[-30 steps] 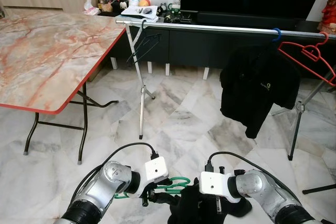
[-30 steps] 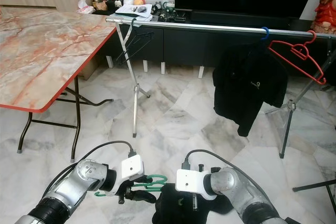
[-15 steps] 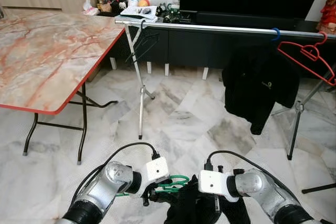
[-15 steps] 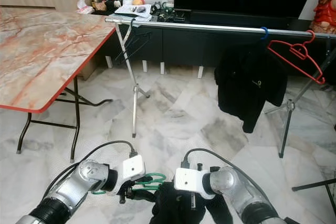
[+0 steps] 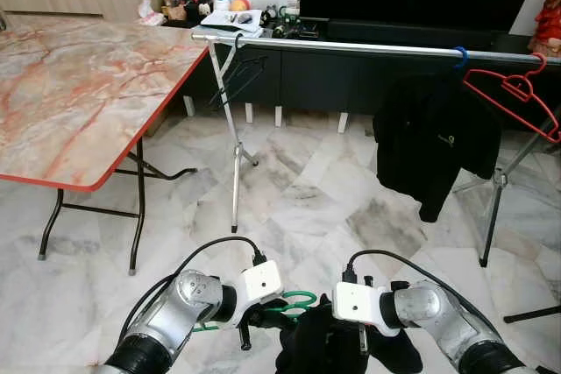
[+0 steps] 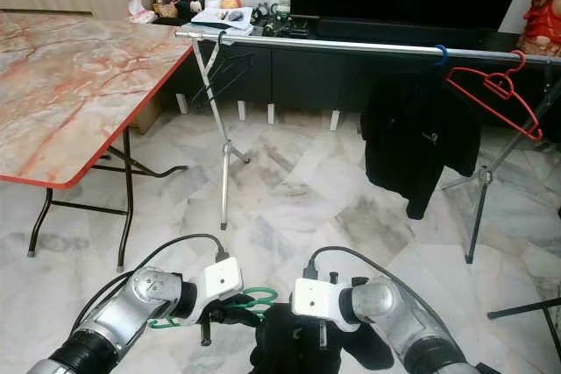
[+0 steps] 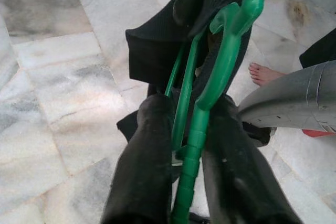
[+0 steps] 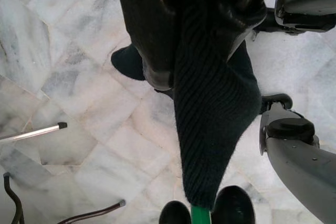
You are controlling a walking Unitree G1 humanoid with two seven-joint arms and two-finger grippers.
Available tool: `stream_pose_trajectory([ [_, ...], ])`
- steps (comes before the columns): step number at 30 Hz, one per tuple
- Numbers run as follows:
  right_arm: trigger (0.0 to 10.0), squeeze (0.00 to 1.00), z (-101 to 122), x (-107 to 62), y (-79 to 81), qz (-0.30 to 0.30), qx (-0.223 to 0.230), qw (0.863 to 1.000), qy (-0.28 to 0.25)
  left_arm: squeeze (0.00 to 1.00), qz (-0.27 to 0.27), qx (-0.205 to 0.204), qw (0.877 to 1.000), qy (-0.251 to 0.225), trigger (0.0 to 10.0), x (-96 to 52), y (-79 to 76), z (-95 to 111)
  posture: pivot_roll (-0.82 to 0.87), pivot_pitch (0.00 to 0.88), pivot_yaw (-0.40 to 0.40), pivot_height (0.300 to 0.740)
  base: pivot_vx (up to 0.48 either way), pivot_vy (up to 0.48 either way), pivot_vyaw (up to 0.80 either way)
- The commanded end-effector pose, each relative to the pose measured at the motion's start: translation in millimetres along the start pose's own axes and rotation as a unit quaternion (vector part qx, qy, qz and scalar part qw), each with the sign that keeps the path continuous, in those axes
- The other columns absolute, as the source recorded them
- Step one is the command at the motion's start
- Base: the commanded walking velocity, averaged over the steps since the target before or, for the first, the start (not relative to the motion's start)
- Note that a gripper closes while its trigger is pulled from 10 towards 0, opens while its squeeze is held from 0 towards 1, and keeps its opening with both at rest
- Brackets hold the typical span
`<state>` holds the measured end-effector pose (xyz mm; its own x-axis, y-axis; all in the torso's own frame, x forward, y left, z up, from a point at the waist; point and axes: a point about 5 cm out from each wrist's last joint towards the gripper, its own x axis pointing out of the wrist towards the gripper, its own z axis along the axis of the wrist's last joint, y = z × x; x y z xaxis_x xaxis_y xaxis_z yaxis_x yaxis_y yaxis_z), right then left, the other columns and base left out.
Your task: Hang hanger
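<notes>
Little changed: left gripper [image 7: 181, 182] still pinches green hanger [image 7: 220, 66] at lower centre; right gripper [image 8: 197, 45] stays clamped on black ribbed garment [image 8: 210, 129] draped over it.

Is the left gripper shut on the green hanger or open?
Shut. In the left wrist view the two fingers of the left gripper press against the green hanger between them.

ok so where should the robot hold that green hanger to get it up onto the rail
Keep the left gripper clamped on the green hanger on its shoulder beside the hook, from above. That leaves the hook free to drop over the rail, while the black garment hangs below it.
</notes>
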<state>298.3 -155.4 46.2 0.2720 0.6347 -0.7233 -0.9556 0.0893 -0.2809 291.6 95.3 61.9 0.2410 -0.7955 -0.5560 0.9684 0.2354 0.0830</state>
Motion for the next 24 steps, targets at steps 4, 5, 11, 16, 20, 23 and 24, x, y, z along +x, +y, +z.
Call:
stream_pose_trajectory([
  [4, 10.0, 0.0, 7.5, -4.7, -8.1, -0.016, -0.01, 1.0, -0.02, 0.0, -0.003, -0.001, 1.0, 0.01, 0.0, 1.0, -0.9, -2.7, 0.06, 0.051, 0.005, 0.74, 0.0, 0.0, 0.0],
  [5, 10.0, 0.0, 6.8, -4.5, -6.9, -0.014, -0.009, 1.0, -0.02, 0.0, -0.003, -0.001, 1.0, 0.01, 0.0, 0.8, -1.1, -3.2, 0.06, 0.045, 0.008, 0.74, 0.0, 0.0, 0.0],
  [11, 10.0, 0.0, 4.2, -5.2, -4.3, -0.009, -0.006, 1.0, -0.018, 0.0, 0.001, -0.008, 1.0, 0.005, 0.0, -0.8, -1.2, -4.7, 0.06, 0.04, 0.007, 0.74, 0.0, 0.0, 0.0],
  [16, 10.0, 0.0, 3.2, -7.3, -3.7, -0.005, -0.006, 1.0, -0.019, 0.0, 0.002, -0.013, 1.0, -0.003, 0.0, -0.1, -1.6, -3.6, 0.06, 0.036, 0.005, 0.74, 0.0, 0.0, 0.0],
  [20, 10.0, 0.0, 3.7, -8.1, -4.4, -0.002, -0.006, 1.0, -0.022, 0.0, 0.002, -0.012, 1.0, -0.008, 0.0, 1.0, -1.9, -2.1, 0.06, 0.034, 0.003, 0.74, 0.0, 0.0, 0.0],
  [23, 10.0, 0.0, 4.1, -8.4, -4.4, 0.0, -0.005, 1.0, -0.024, 0.0, 0.002, -0.011, 1.0, -0.009, 0.0, 1.3, -2.0, -1.9, 0.06, 0.033, 0.002, 0.74, 0.0, 0.0, 0.0],
  [24, 10.0, 0.0, 3.8, -8.6, -4.4, 0.001, -0.005, 1.0, -0.024, 0.0, 0.002, -0.011, 1.0, -0.009, 0.0, 1.3, -2.0, -1.8, 0.06, 0.034, 0.001, 0.74, 0.0, 0.0, 0.0],
])
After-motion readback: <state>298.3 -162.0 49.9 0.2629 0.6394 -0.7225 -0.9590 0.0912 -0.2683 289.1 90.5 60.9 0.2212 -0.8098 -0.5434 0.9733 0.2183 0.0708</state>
